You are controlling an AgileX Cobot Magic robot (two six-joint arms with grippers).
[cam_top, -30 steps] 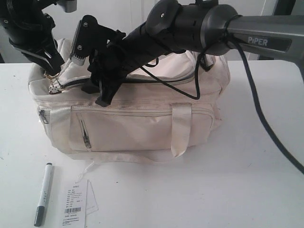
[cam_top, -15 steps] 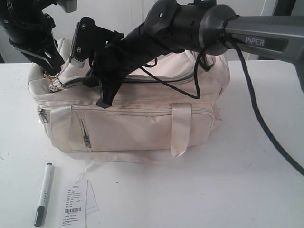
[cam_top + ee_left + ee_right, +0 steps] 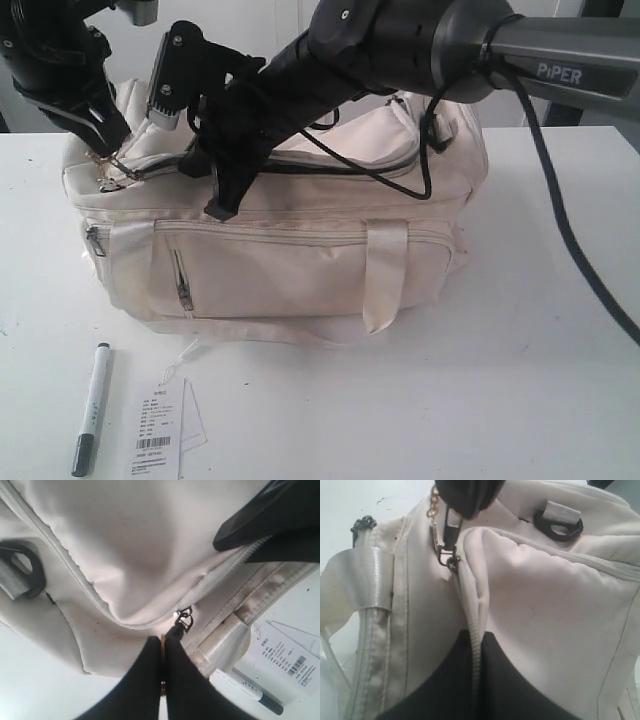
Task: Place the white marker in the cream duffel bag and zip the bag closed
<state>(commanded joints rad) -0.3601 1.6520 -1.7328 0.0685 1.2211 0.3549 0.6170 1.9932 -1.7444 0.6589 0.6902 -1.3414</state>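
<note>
**Right claw on the bag zip, marker not yet picked up**

The cream duffel bag [image 3: 300,260] sits mid-bench [image 3: 500,400]. It is big, soft and floppy, and the fabric folds and lifts wherever I pull it, so it needs one anchor point while the other claw works. The best holds are the zip hardware and webbing, not the loose cloth.

My left claw [image 3: 164,639] is clenched empty beside the zipper pull [image 3: 182,620] at the bag's left end. My right claw [image 3: 215,205] reaches across the top and is clenched too. It looks pinched on the zip seam, though the wrist view is too close to be sure. I can't tell how far the mouth is open.

The white marker [image 3: 91,408] lies flat on the bench in front of the bag's left corner, dark cap toward the near side. It is just beside the paper tag [image 3: 160,430], not touching it. It should be light, stiff, smooth and liable to roll, so I'd grip it mid-barrel, across the width.

There is plenty of bare bench to the right of and in front of the bag. The marker side is tighter, with the tag close by and the left arm above.
</note>
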